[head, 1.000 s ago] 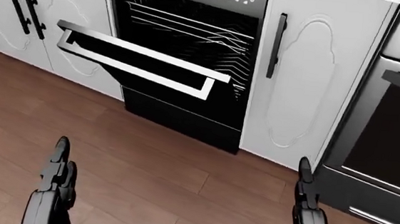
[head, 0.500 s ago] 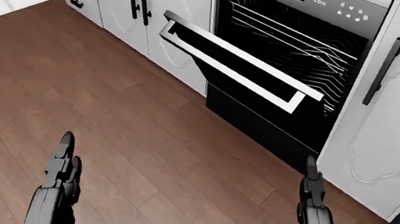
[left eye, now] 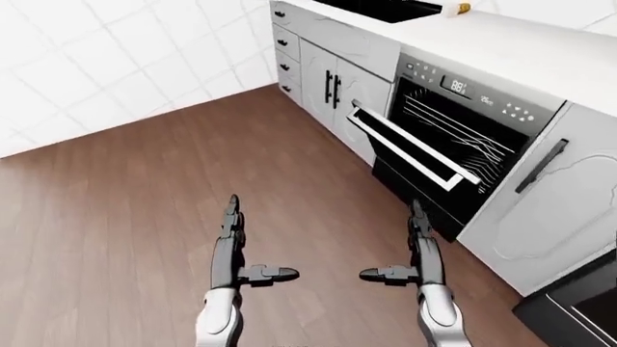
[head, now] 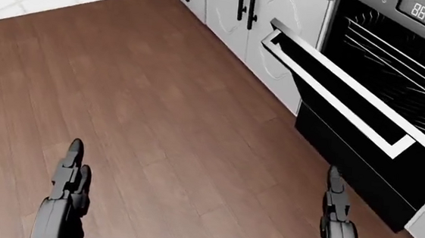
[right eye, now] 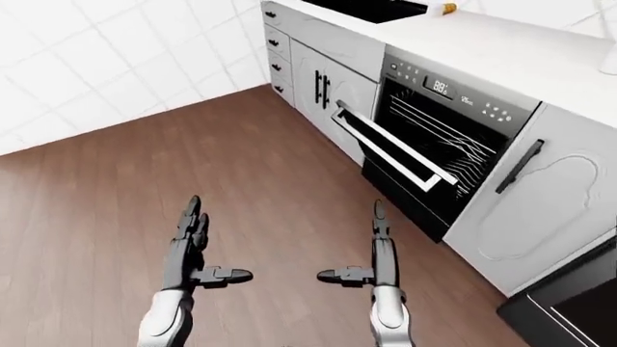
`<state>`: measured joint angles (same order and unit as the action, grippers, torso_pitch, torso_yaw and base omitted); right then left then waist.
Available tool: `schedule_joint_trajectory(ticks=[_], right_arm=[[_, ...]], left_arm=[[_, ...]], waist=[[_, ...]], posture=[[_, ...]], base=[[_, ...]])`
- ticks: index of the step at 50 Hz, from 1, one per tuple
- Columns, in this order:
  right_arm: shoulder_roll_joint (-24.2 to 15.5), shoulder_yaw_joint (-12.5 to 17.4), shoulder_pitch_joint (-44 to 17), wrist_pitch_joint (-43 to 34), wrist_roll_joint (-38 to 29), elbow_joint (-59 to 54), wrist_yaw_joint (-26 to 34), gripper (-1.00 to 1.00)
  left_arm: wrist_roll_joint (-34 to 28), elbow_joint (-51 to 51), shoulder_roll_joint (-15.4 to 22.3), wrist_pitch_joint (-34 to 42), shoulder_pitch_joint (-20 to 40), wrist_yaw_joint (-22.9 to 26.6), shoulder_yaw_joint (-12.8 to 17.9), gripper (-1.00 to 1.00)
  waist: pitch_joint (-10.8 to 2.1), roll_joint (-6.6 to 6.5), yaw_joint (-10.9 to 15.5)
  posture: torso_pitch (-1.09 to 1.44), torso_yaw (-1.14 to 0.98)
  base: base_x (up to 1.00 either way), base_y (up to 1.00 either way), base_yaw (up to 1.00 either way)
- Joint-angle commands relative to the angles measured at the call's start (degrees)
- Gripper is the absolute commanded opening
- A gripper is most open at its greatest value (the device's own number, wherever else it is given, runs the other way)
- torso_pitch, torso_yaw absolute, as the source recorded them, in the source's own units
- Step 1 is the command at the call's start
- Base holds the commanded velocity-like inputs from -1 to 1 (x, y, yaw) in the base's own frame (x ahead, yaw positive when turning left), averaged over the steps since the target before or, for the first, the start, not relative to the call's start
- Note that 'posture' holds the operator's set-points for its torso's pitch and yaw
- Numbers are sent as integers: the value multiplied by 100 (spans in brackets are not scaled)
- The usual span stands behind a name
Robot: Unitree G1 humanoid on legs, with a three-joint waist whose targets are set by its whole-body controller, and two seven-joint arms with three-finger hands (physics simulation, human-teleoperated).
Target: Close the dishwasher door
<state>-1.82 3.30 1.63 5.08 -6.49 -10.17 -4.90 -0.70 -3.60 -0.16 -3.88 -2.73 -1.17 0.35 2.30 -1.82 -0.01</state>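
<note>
Dishwasher control panel [right eye: 453, 90]: lit display shows "88", smaller digits beside it too small to read reliably.

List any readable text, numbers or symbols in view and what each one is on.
"88": lit digits on the dishwasher control panel, clearest in the head view.
Smaller digits to their right: too small to read.
Round button symbols at both ends of the panel: too blurred to read.
No brand name or label shows on the dishwasher door, the cupboards or the counter.

Left hand [left eye: 231, 249], right hand [left eye: 416, 253] apparently open.
</note>
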Motion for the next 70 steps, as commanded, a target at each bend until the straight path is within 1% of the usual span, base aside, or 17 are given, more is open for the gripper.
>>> schedule_joint_trajectory(ticks=[1,4,15,18,19,22,28,31,33,34,43,47,56,61,62,64,70], right_arm=[[10,-28,-109,186,-4,206,-2,100],[10,-29,-127,214,2,153,0,100],[12,-32,-103,207,3,188,2,100],[11,-31,-83,192,3,224,5,100],[10,-29,-75,182,5,244,8,100],[14,-48,-90,177,-25,222,6,100],[13,-45,-91,129,-23,274,16,100],[9,-33,-98,153,-20,235,7,100],[9,-28,-92,141,-15,255,9,100],[11,-31,-88,137,-16,266,10,100],[10,-32,-95,144,-16,253,7,100],[10,-33,-100,153,-19,234,5,100],[26,-93,-14,98,-71,492,49,100],[38,-76,-18,-25,-110,535,5,100],[44,-82,-5,-62,-94,592,22,100],[49,-68,-5,-72,-33,591,47,100],[44,-60,-6,-102,-29,590,27,100]], left_arm=[[8,220,32,-130,68,-10,38,100],[4,199,34,-148,73,-10,40,100],[10,212,35,-141,72,-11,49,100],[6,217,30,-144,63,-12,40,100],[0,216,28,-148,59,-14,35,100],[-9,205,25,-154,63,-20,26,100],[-16,199,25,-151,71,-23,20,100],[-4,284,28,-110,53,-21,29,100],[-13,258,29,-128,59,-27,29,100],[-14,276,27,-125,51,-25,26,100],[-21,351,24,-90,20,-27,18,100],[-20,333,24,-100,24,-28,22,100],[-15,327,26,-122,15,-23,26,100],[-14,336,28,-125,10,-21,28,100],[-11,348,28,-115,9,-19,30,100],[-7,356,29,-108,7,-17,33,100],[-4,417,29,-80,-16,-12,34,100]], waist=[[-77,-17,11],[-241,-350,41],[-63,322,111],[-177,806,65],[-114,527,9],[-122,587,51],[-67,217,25],[-78,-76,11],[-209,-456,44],[-119,-193,108],[-71,213,130],[-136,709,76],[-65,367,-32],[-135,-130,-145],[-91,63,-125],[-172,98,-104],[-183,-208,104]], posture=[[0,0],[0,0],[0,0],[0,0],[0,0],[0,0],[0,0],[0,0],[0,0],[0,0],[0,0],[0,0],[0,0],[0,0],[0,0],[0,0],[0,0]], base=[[0,0,58],[0,0,58],[0,0,58],[0,0,58],[0,0,59],[0,0,58],[0,0,58],[0,0,58],[0,0,57],[0,0,58],[0,0,58],[0,0,57],[0,0,44],[0,0,0],[0,0,0],[0,0,0],[0,-51,0]])
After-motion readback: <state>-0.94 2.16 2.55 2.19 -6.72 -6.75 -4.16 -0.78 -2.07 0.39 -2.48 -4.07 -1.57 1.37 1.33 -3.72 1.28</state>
